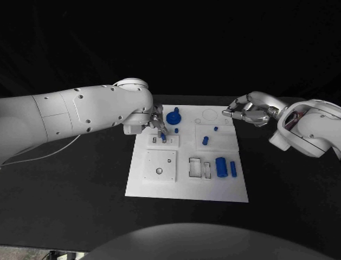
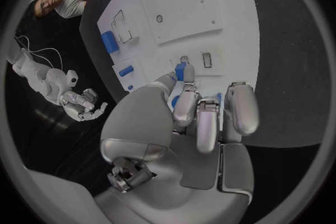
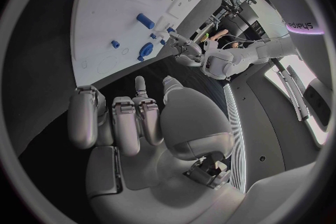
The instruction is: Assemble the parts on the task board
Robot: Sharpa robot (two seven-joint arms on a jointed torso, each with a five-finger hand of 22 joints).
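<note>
- Board: flat white rectangular plate, matte, mid-table, with cut-out slots and raised square panels.
- Left hand: silver metal, over the board's far left part; fingertips pinch a small blue peg at a slotted panel. The left wrist view shows the peg between the thumb and a finger, beside a rectangular slot.
- Blue knob: rounded, upright on the board just beside the left hand.
- Small blue pegs lie mid-board; a bigger blue cylinder and a blue bar lie near the board's right edge.
- Right hand: silver, fingers curled in, holding nothing, by the board's far right corner.
- Table: black, matte.
- No readable writing on the board.
</note>
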